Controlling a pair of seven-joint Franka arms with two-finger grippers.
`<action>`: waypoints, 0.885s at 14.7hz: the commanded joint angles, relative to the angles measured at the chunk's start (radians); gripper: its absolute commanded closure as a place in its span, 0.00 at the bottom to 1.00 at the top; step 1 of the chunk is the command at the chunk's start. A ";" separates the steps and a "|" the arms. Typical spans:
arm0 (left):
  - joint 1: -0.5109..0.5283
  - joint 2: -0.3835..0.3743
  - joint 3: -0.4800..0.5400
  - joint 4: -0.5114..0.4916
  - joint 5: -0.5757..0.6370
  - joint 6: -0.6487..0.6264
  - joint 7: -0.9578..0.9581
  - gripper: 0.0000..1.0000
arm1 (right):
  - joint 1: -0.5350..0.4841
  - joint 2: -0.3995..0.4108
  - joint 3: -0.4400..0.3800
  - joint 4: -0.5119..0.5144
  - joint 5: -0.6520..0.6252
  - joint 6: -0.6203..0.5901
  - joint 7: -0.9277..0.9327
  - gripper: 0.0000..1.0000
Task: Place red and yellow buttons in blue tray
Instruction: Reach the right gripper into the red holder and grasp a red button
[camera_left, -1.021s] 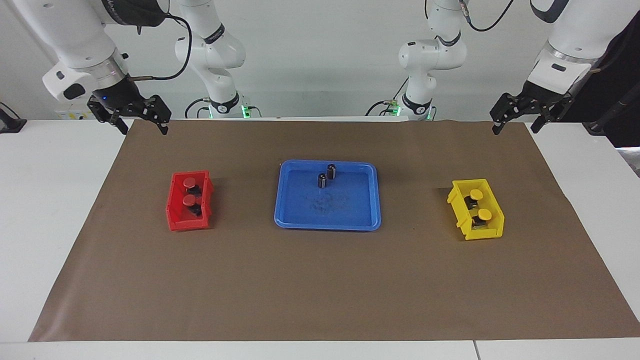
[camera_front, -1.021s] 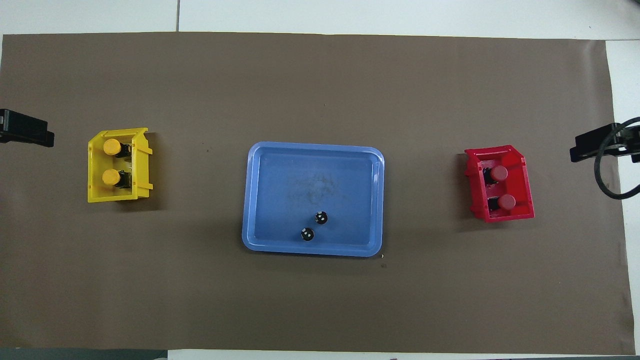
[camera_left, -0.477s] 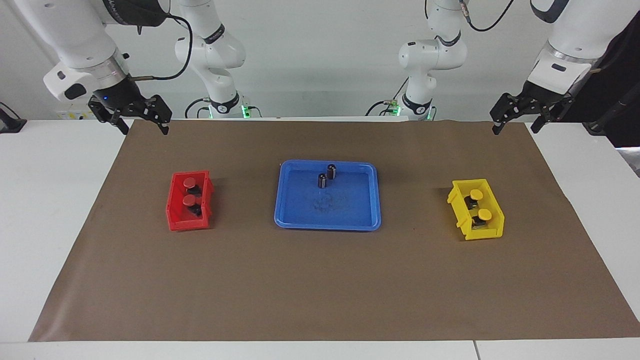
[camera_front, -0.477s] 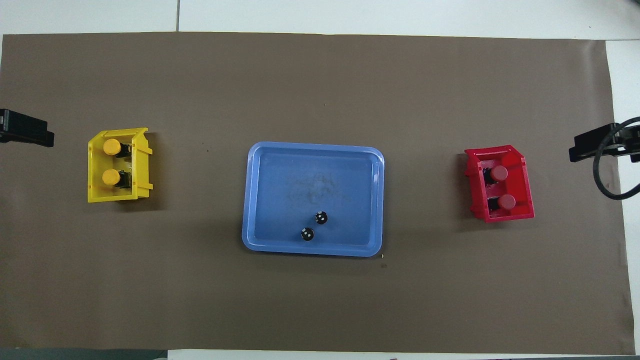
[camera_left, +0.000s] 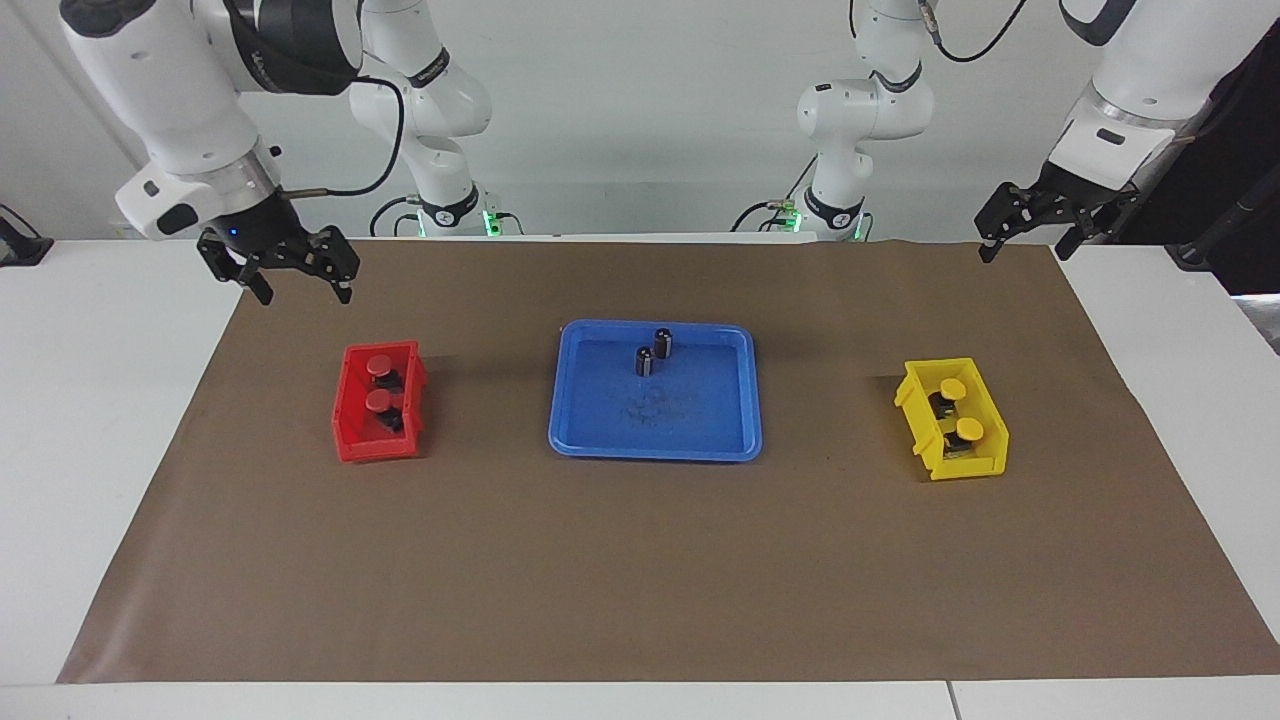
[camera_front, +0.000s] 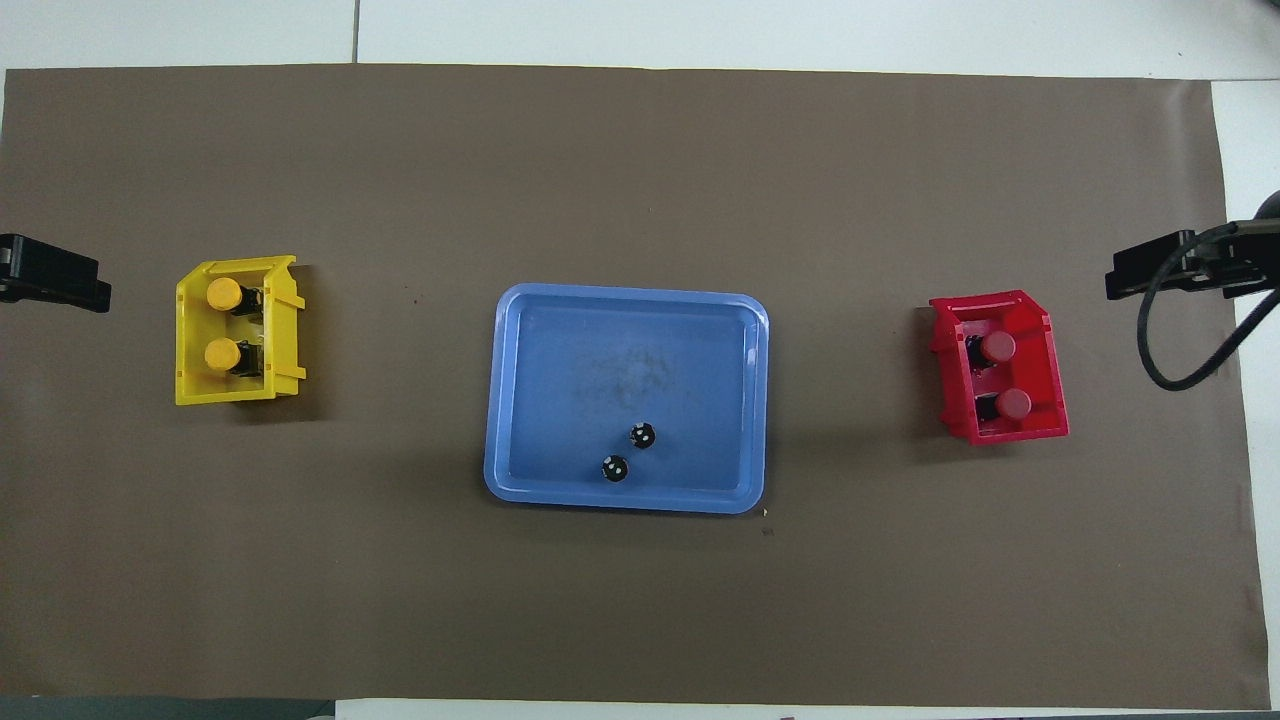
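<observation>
Overhead, we count four push buttons, none of them in the blue tray (camera_left: 655, 440) so far. Two red buttons (camera_left: 378, 384) sit one beside the other inside a small red bin (camera_left: 352, 440) toward the right arm's end of the worktop (camera_left: 640, 570), and two yellow buttons (camera_left: 960, 410) sit the same way inside a small yellow bin (camera_left: 935, 465) toward the left arm's end. We see one blue tray, lying flat on the brown paper sheet (camera_front: 640, 150) between the two bins and well apart from each. In it stand two small black cylinders (camera_left: 653, 352), upright and close together, near the tray's rim on the robots' side; the rest of the tray floor shows only a faint scuffed patch.

We count two end effectors, and neither holds or touches anything. The right end effector (camera_left: 297, 284) hangs in the air over the edge of the paper at the right arm's end, above the bare paper on the outer side of the red bin; its fingers (camera_left: 262, 288) are spread wide apart and point downward. The left end effector (camera_left: 1028, 243) hangs over the paper's edge at the left arm's end, well clear of the yellow bin, fingers likewise spread wide and empty. From above, only the dark tips of both (camera_front: 55, 282) (camera_front: 1160, 272) reach in at the two ends of the sheet, and a black cable (camera_front: 1190, 340) loops beneath the right one.
</observation>
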 joint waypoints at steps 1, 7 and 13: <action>-0.003 -0.031 0.010 -0.033 -0.004 -0.002 0.013 0.00 | 0.026 -0.024 0.001 -0.199 0.020 0.190 0.035 0.00; 0.023 -0.055 0.016 -0.072 0.001 -0.003 0.010 0.00 | 0.010 0.022 -0.001 -0.319 0.020 0.373 0.008 0.18; 0.020 -0.055 0.015 -0.070 -0.001 -0.008 0.008 0.00 | -0.024 0.042 -0.001 -0.428 0.020 0.537 -0.057 0.26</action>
